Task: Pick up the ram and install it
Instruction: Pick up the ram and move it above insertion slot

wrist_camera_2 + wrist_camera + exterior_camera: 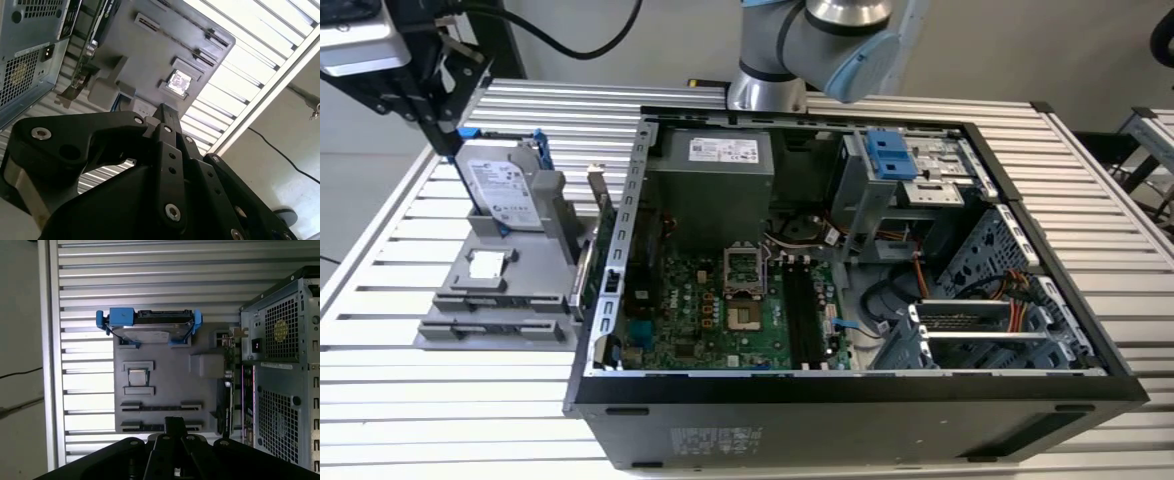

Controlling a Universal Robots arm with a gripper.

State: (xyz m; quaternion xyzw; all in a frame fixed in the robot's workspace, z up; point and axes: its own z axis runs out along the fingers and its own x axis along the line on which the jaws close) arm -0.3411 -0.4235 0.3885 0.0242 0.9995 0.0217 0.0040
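My gripper [447, 135] hangs at the exterior view's far left, above the back end of the grey parts fixture [480, 300]. Its fingers are pressed together with nothing between them in both wrist views [173, 426] [167, 117]. The first wrist view looks straight down on the fixture [165, 385], where two long narrow slots [160, 405] lie just ahead of the fingertips. The ram stands on edge in those two slots. The green motherboard [720, 320] lies inside the open computer case [854, 385], with long black slots [803, 315] beside the processor socket.
The fixture also holds a hard drive in a blue bracket [500, 185] [150, 322], a small square chip [137, 376] and a thin card on edge [225, 405] next to the case. The case wall [620, 230] stands close beside it. All rests on a slatted metal table [454, 420].
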